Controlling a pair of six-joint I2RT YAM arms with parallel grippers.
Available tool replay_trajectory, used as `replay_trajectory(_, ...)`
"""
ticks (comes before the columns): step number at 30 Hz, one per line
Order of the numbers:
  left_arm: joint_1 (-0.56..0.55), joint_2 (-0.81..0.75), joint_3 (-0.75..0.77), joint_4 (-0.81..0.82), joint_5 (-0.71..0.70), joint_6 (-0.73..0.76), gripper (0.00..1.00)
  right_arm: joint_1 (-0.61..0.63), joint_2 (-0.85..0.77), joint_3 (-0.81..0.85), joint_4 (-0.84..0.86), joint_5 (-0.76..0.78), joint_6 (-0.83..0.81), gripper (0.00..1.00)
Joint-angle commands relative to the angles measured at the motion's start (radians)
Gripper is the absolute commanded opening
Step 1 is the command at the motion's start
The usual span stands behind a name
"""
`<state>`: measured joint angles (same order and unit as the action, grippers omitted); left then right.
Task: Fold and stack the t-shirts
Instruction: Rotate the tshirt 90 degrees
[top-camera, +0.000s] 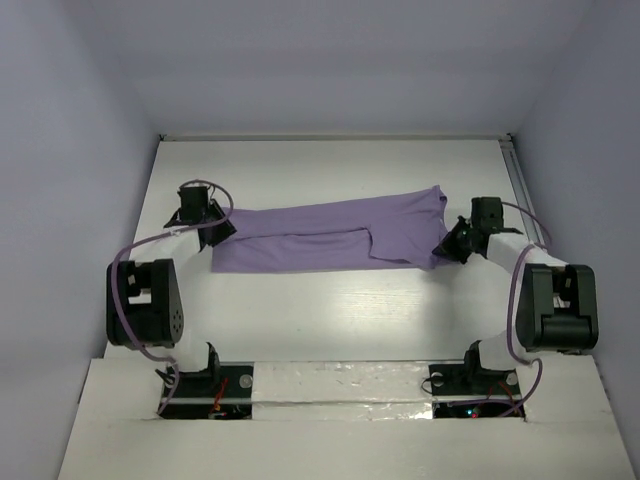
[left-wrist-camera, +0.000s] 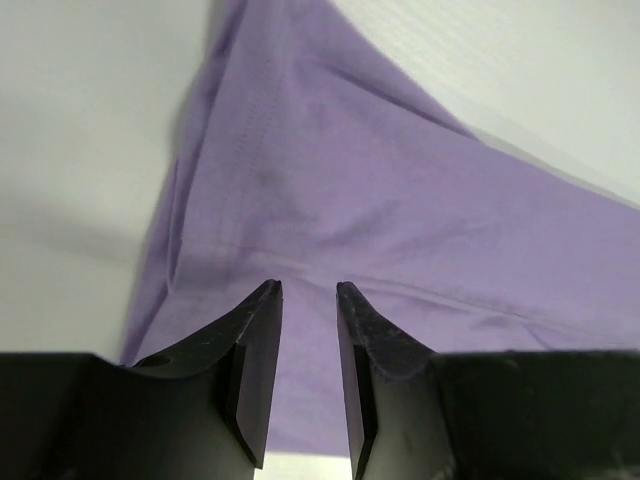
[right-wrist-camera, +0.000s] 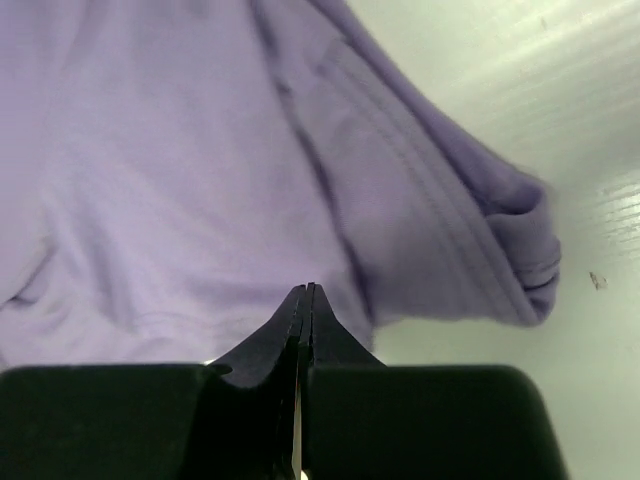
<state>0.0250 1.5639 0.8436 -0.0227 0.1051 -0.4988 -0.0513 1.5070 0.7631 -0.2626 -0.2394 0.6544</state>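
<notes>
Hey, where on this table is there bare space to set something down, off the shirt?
Two bare strips: the table between the t-shirt and the arm bases, and the band between shirt and back wall. Crowded at the shirt's ends, where left end effector and right end effector sit.

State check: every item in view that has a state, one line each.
t-shirt: lying on the table, folded into a long band, not yet a compact fold.
left gripper: at the shirt's left end, jaws narrowly apart; grip unclear.
right gripper: at the shirt's right end, shut; can't tell if it pinches cloth.
</notes>
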Motion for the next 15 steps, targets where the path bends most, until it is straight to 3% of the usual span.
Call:
replay_trajectory(1,-0.004,-0.126,0.044,-0.048,0.021,0.029,0.26,-0.004,-0.080,0.100,-0.047,0.003,-0.044,0.00)
replay_trajectory(5,-0.085,-0.186,0.089,-0.089,0.001,0.040,0.26,0.036,-0.065,0.159,-0.021,-0.054,-0.027,0.00)
replay_trajectory(10,-0.238,-0.218,0.172,-0.102,-0.005,0.030,0.26,0.107,0.150,0.299,0.045,-0.008,-0.015,0.00)
replay_trajectory(15,-0.310,-0.263,0.193,-0.106,0.013,0.019,0.23,0.107,0.369,0.450,0.076,0.015,-0.002,0.00)
